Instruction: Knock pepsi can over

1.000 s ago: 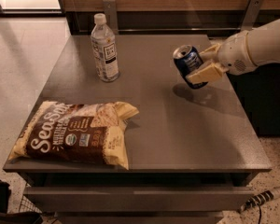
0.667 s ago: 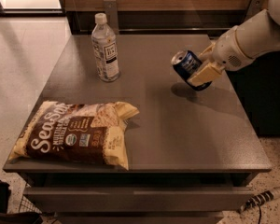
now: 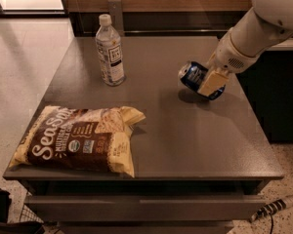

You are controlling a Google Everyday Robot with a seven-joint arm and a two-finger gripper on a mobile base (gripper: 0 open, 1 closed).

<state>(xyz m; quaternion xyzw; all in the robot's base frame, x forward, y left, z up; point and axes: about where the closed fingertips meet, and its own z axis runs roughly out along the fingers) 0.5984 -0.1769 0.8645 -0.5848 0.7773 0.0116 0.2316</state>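
**A:** What has moved since a second ago?

**B:** The arm (image 3: 256, 30) has swung round and now comes down steeply from the upper right corner. It has carried the gripper (image 3: 206, 84) and the pepsi can (image 3: 191, 74) a little lower in the view. The can also leans further over than it did.

**A:** Is the gripper holding the can?

**B:** Yes, it is clamped on it. One cream finger (image 3: 212, 82) lies across the near side of the blue can, and the other is hidden behind it.

**A:** How does the can sit?

**B:** It is tilted, with its silver top pointing up and to the left, away from the wrist. Its shadow (image 3: 193, 97) falls on the table (image 3: 200, 140) just beneath the gripper. I cannot tell whether its lower edge touches the tabletop.

**A:** What else is on the table?

**B:** A water bottle (image 3: 111, 52) stands upright well to the left of the gripper and slightly further back. A brown and cream chip bag (image 3: 80, 139) lies flat, well apart from the gripper, to its left and nearer the front edge.
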